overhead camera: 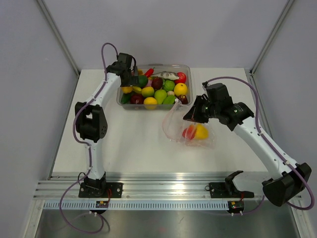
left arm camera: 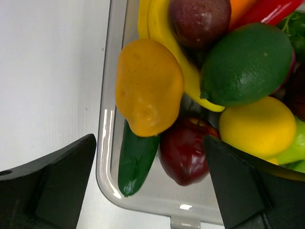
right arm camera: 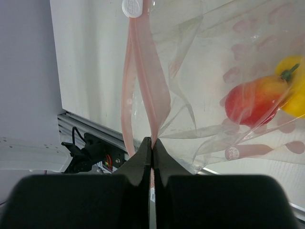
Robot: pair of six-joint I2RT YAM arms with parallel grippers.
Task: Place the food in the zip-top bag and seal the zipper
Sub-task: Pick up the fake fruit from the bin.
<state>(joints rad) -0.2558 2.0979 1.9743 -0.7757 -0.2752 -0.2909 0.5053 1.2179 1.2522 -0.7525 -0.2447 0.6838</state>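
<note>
Our right tool [right arm camera: 151, 143] is pinched tight on the zipper [right arm camera: 143, 71], holding up one edge of the bag [overhead camera: 190, 130]. The bag sags onto the bench [overhead camera: 129, 144] near the tub [left arm camera: 107, 143], with two pieces of food [right arm camera: 255, 100] already inside. That grip is on a thin, slick strip, so we judge it could slide free. The mouth would then flop closed, or the pieces could roll out. Our left tool [left arm camera: 148, 143] hangs with its fingers spread wide over a corner of the tub, one finger above the bench outside the wall. If we descend like this, that finger may strike the rim. The heaped pieces are glossy and rounded, so an off-centre squeeze could squirt one away. A drop aimed at so slack a mouth might also miss.
</note>
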